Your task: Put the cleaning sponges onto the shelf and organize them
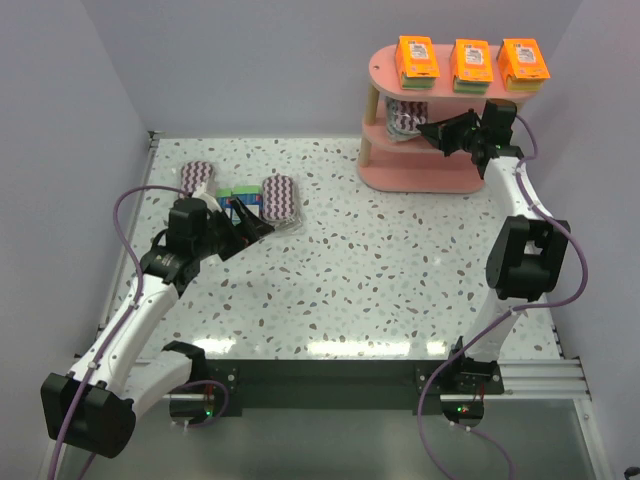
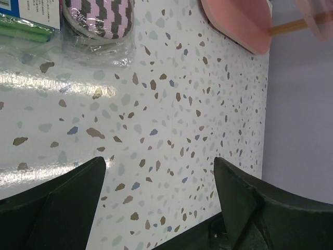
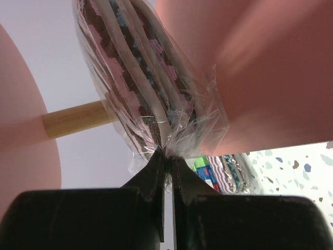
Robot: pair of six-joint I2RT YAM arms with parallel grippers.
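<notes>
Purple-white zigzag sponge pack (image 3: 140, 78) clamped by wrap in right pincer (image 3: 168, 158), pink shelf boards (image 3: 260, 78) either side; left pincer (image 2: 158, 162) released.

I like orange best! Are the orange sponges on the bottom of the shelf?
No, all three orange sponges sit on the very top of the pink shelf.

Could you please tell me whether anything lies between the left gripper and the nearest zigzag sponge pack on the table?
Nothing visible does: only bare table separates the open left gripper from the zigzag pack. A blue-green box lies beside the pack, not in the path.
</notes>
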